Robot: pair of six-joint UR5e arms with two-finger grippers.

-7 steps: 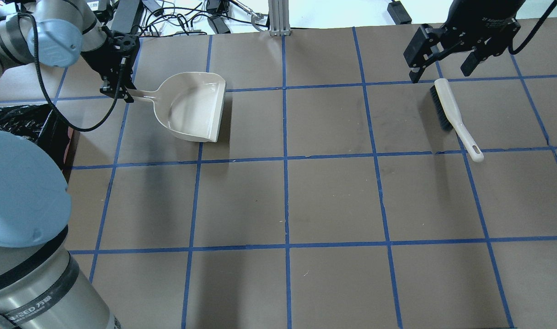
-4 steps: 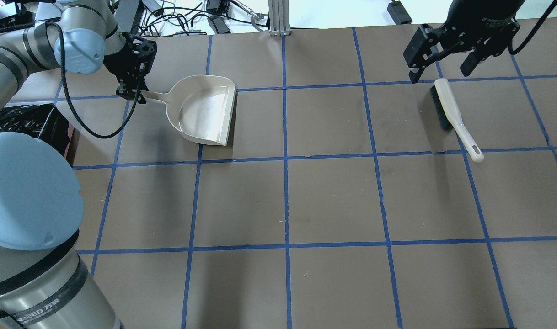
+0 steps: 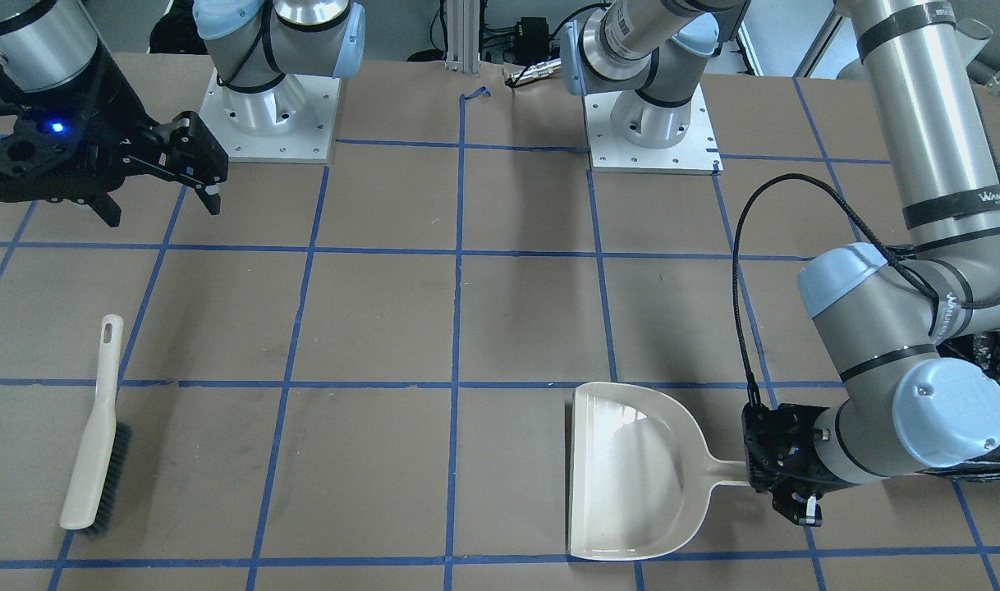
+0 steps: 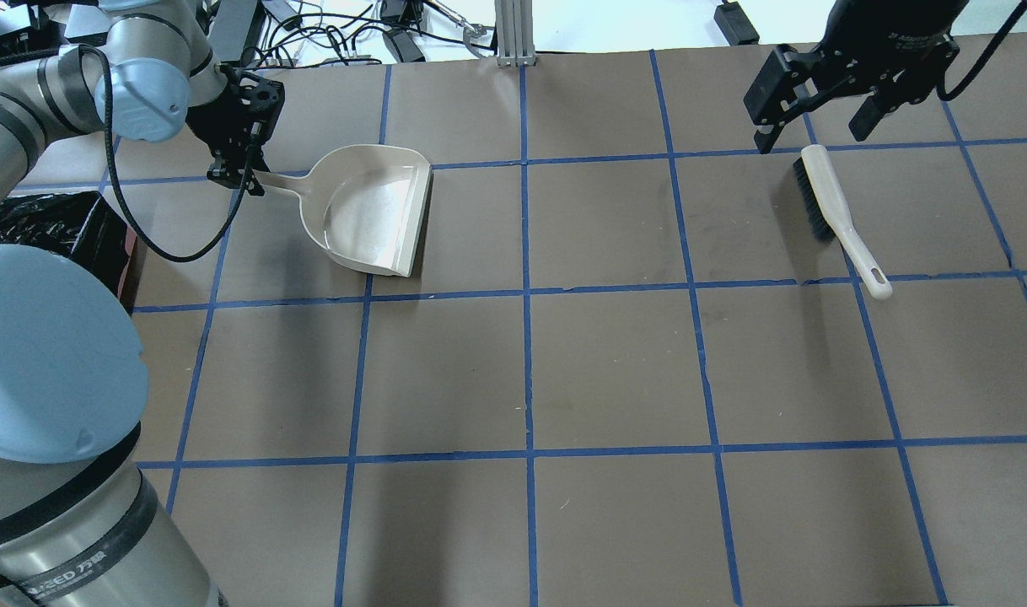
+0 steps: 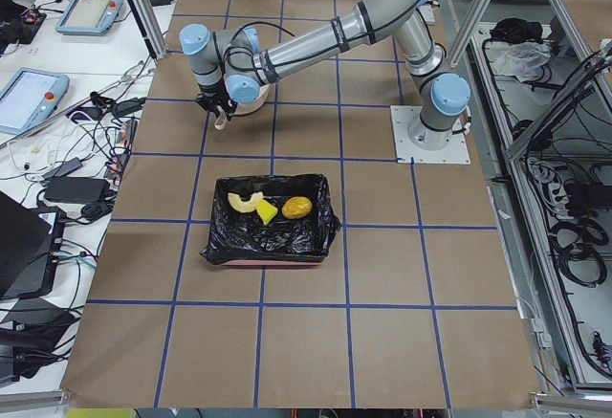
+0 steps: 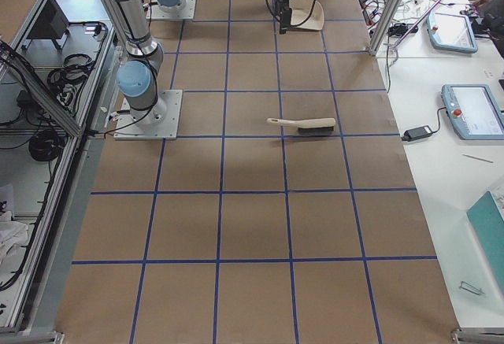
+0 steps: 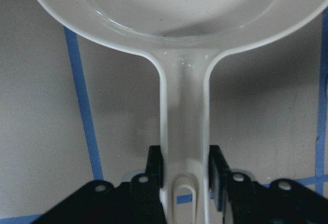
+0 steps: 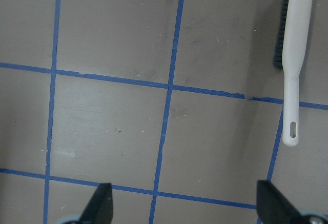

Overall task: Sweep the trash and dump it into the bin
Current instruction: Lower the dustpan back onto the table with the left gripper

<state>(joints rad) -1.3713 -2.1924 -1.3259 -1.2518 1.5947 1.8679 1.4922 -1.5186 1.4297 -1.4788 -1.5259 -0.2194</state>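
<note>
Well, the left end effector [image 4: 242, 179] is clamped on the handle of the beige dustpan [image 4: 370, 211]. Out past the dustpan's handle end sits the bin [image 5: 220, 242], and all the trash lies inside it: the orange peel piece [image 5: 243, 202], the sponge wedge [image 5: 266, 212] and the yellow-brown lump [image 5: 297, 208], close together on the black liner. Well apart on the dustpan's mouth side, the right end effector [image 4: 813, 126] hangs over the tabletop [image 4: 615, 371] with its fingers spread wide, and the brush [image 4: 825, 198] lies flat there too.
</note>
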